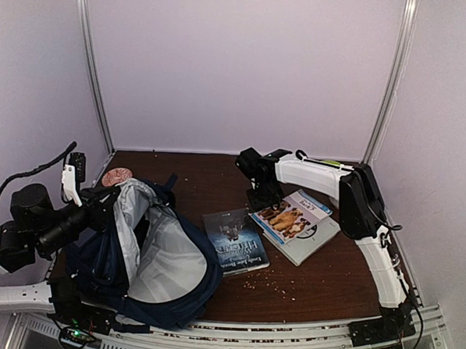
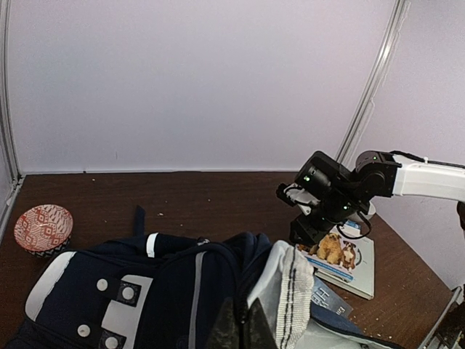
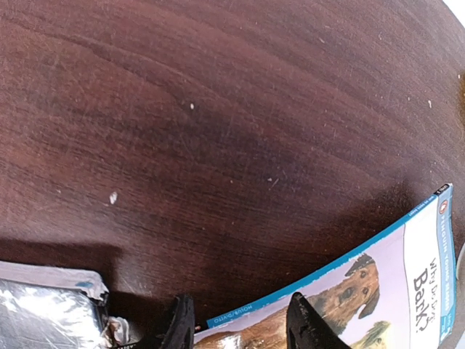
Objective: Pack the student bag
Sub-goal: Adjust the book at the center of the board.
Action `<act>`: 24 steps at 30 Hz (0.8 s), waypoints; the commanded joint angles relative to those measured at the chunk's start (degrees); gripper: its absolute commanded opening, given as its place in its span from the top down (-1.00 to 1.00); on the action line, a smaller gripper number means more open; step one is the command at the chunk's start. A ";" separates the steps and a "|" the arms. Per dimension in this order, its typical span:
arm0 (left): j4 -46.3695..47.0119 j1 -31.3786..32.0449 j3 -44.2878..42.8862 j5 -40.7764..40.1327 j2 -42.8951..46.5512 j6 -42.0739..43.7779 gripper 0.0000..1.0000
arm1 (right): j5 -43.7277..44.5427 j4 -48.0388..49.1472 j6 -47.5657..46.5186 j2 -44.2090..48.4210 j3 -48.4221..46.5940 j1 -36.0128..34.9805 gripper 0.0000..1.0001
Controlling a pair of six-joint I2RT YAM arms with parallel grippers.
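The navy student bag (image 1: 166, 265) lies open at the left, its light grey lining showing. My left gripper (image 1: 111, 208) is shut on the rim of the bag's opening and holds it up; in the left wrist view the fingertips (image 2: 242, 329) pinch the edge of the bag (image 2: 145, 291). A dog-cover book (image 1: 293, 219) lies right of centre. My right gripper (image 1: 263, 196) is open and low over that book's far left corner; in the right wrist view the gripper (image 3: 240, 331) has a finger on each side of the corner of the book (image 3: 378, 291).
A dark book (image 1: 236, 241) lies between the bag and the dog book, its glossy corner in the right wrist view (image 3: 40, 313). A red patterned bowl (image 1: 117, 176) stands behind the bag. Crumbs (image 1: 274, 283) dot the brown table. Walls close in on three sides.
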State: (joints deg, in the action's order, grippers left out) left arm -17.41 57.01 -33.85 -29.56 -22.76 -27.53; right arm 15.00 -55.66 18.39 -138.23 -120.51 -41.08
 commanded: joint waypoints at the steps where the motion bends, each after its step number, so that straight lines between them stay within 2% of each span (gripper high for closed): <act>1: 0.62 -0.42 0.84 -2.65 0.97 0.55 1.00 | 1.06 -3.66 -2.31 0.80 1.34 -0.40 0.14; 10: 1.06 -0.43 0.47 -2.08 0.37 0.80 1.00 | 1.23 -3.88 -3.62 7.16 10.27 -0.49 0.17; 24: 1.89 -0.41 1.05 -1.04 -0.28 0.20 1.00 | -1.45 5.56 0.95 27.55 33.05 -1.15 0.19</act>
State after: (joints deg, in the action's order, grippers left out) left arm -16.88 57.01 -33.65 -28.40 -23.11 -27.53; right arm 14.17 -53.47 16.49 -116.66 -91.66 -41.78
